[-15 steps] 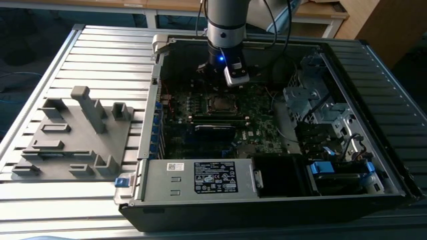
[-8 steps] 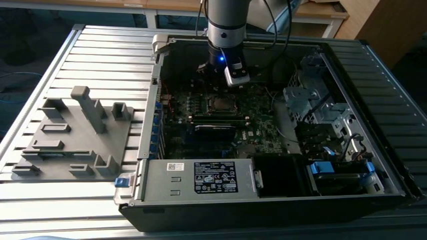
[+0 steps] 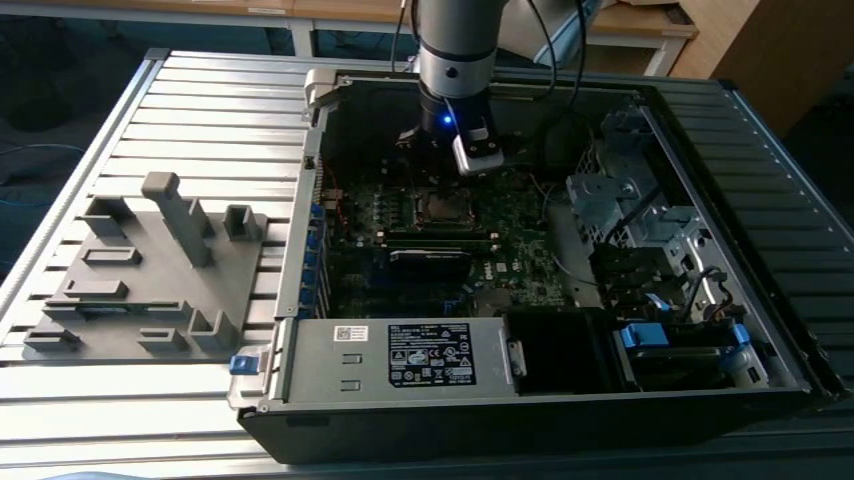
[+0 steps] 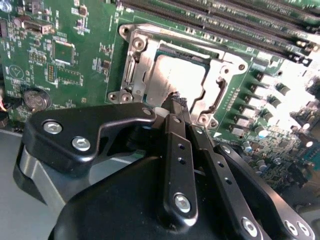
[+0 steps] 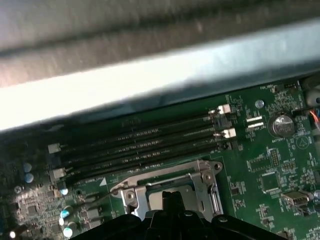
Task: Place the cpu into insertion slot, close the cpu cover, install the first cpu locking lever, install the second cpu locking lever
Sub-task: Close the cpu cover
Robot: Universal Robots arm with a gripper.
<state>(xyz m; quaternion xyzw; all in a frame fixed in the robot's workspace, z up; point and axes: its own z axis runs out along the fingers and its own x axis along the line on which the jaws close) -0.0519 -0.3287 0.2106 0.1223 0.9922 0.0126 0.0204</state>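
**Observer:** Cpu [image 4: 181, 75]: one, lying flat in the insertion slot [image 4: 175, 50] on the green board [image 4: 75, 60]. Its dull silver top shows through the opening of the cpu cover [image 4: 142, 57], which looks folded down over it.

**Recorder:** Handling?

**Observer:** Judged light, thin and stiff. The smooth top is likely slippery and the underside probably delicate. Best taken by opposite edges, never the faces. Seated like this, only the top is reachable.

**Recorder:** And the cover?

**Observer:** One. Thin sheet metal, rigid but probably springy on its hinge. Press on the frame, not on the chip.

**Recorder:** Gripper?

**Observer:** One gripper [image 4: 176, 102]. Its two black fingers [image 4: 177, 150] are drawn together with no gap at the tips and nothing seen between them. The tips sit at one edge of the chip, where it meets the frame; touching or just above, he cannot tell.

**Recorder:** Other counts?

**Observer:** One slot. Four long black memory slots [image 5: 145, 142] beside it, as counted in the first wrist view. One coin battery [image 5: 282, 125]. Locking levers cannot be made out surely enough to count.
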